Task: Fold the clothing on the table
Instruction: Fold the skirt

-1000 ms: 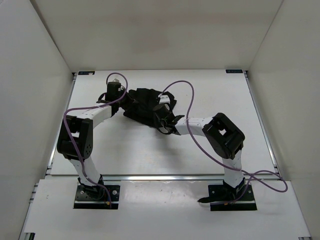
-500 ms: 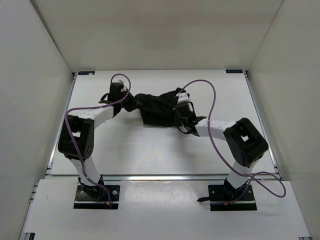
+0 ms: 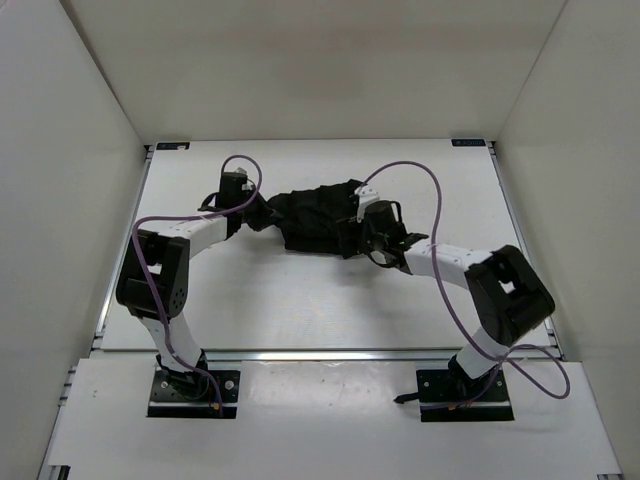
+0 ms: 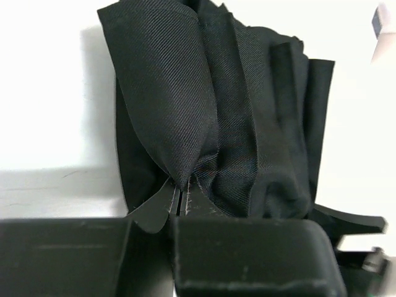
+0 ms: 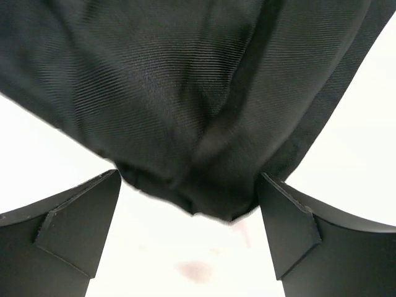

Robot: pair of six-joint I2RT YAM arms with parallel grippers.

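White walls box in the table (image 3: 300, 300). The clothing (image 3: 315, 212) lies bunched on its far half, about midway between the left and right edges and clear of all four.

Its long axis runs left to right, roughly parallel to the far edge. The bundle is narrow and gathered at the end pointing to the left edge. It widens toward the right edge, where it spreads from far to near.

The left gripper (image 4: 177, 199) sits at the narrow end. Its fingers are closed together and pinch a peak of fabric, and the pleats fan away from them.

The right gripper (image 5: 189, 179) is at the near-right corner of the wide end, with its jaws spread wide. In the right wrist view, a rounded fold of fabric hangs in the gap between the two fingers. Neither finger appears to touch it, and white table shows below it, so I judge nothing is held on this side.

The next move probably turns on that gap. The fabric lies straight ahead of the open jaws and already partly between them, so closing there should catch the fold.

Each arm is nearest its own end of the clothing. With one arm at each end of the long axis, a fold across that axis, bringing one end toward the other, looks most natural.
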